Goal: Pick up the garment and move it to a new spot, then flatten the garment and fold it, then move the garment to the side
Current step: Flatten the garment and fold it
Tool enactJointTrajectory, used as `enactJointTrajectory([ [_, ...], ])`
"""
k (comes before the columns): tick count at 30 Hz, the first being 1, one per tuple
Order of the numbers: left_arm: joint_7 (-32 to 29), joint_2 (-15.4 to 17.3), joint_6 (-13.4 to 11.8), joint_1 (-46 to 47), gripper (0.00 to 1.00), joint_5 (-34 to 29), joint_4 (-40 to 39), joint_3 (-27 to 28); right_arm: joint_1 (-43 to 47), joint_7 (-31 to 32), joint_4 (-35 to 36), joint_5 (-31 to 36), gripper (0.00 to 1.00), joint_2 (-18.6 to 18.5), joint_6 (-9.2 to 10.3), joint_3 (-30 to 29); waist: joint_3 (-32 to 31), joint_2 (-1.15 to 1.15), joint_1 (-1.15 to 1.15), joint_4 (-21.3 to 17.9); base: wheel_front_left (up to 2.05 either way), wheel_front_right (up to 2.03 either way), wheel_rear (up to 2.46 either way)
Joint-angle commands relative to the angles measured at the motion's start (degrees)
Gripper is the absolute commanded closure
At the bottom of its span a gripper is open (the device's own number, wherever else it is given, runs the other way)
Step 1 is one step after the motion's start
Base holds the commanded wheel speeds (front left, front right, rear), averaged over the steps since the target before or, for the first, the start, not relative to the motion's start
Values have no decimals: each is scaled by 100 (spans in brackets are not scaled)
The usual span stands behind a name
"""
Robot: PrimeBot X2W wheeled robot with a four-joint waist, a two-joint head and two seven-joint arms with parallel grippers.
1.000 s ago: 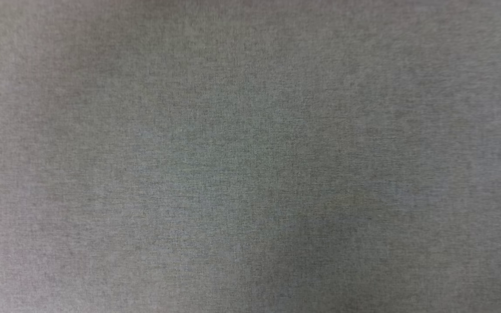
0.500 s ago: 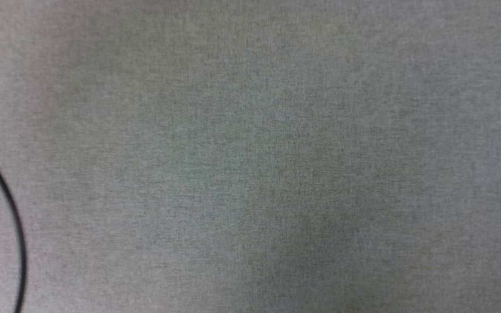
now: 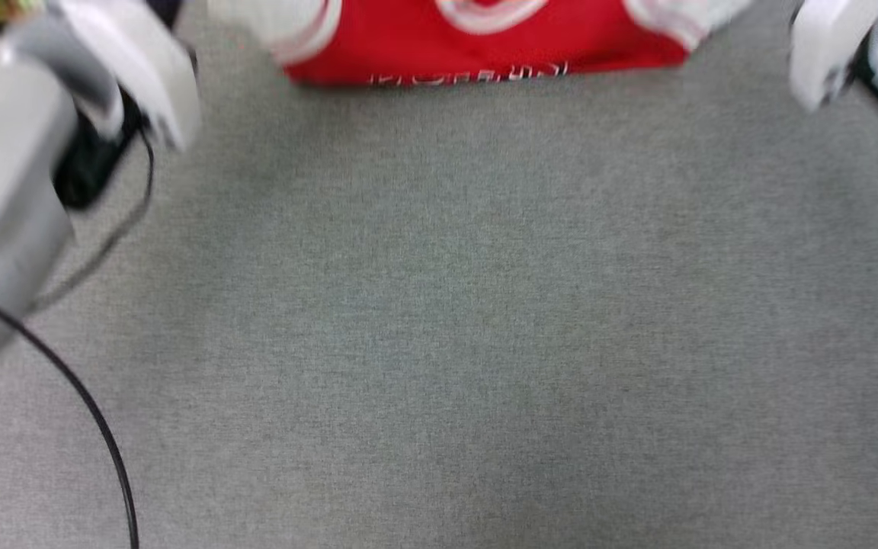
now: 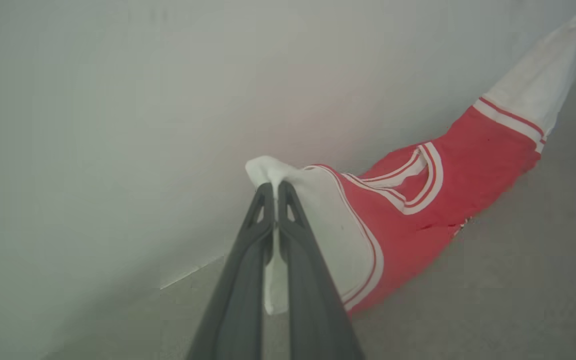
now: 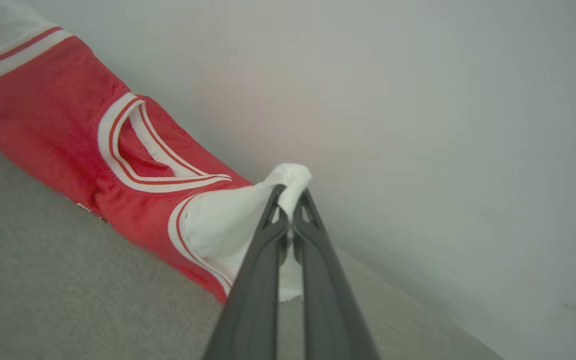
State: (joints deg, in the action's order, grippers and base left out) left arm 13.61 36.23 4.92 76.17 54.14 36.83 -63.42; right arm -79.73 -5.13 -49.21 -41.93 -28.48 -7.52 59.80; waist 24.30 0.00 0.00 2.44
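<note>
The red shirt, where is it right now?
The garment sits at the top middle of the head view, partly on the grey surface, stretched between the left gripper and the right gripper, each shut on a white sleeve.

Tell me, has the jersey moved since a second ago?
Yes: the jersey has moved down, carried by the two grippers that hold its sleeves.

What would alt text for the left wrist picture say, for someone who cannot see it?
The left claw, two long dark fingers shut together, pinches a white sleeve of the red jersey-style T-shirt with red-and-white striped trim. The shirt stretches away to the upper right, over a grey fabric surface and before a pale wall.
</note>
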Motion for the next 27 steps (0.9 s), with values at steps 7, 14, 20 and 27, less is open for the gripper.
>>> enactJointTrajectory([
  [7,121,444,-497,-1886,100,389,-911,-153,1406,-223,512,-458,100,-326,6,579,-690,0,0,-201,0,0,0],
  [14,149,1207,-1361,-3909,100,837,-2176,-267,3087,-458,931,-972,100,-986,6,869,-1367,0,0,-311,0,0,0],
  [20,162,1515,-1871,-4927,100,1104,-2741,-302,4230,-589,1086,-1231,100,-1302,6,829,-1781,0,0,-341,0,0,0],
  [27,163,1719,-2247,-5903,100,1238,-3067,136,5481,-749,1380,-1408,100,-1693,6,527,-2146,0,0,-330,0,0,0],
])
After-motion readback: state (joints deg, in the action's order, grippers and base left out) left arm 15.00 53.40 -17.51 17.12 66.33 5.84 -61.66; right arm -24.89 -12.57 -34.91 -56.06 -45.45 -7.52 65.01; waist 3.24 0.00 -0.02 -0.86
